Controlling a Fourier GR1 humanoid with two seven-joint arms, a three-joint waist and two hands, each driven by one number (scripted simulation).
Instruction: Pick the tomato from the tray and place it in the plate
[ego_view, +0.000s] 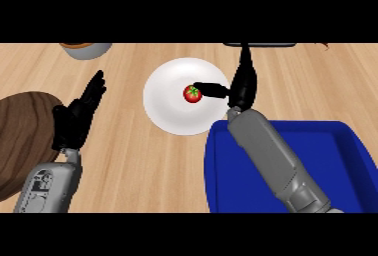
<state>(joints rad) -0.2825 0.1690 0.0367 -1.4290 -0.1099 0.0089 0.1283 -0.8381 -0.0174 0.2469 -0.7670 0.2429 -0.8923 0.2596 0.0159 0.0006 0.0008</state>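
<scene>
Tomato now sits over the white plate, mid-frame, beyond the blue tray at lower right; right hand is open beside it. Placing step: next, withdraw. Left hand rests open, left.

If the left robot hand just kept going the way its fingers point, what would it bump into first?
Probably nothing nearby. The left robot hand points up the bare wooden counter, passing right of the grey bowl at the far edge and left of the white plate, though depth is unclear.
</scene>
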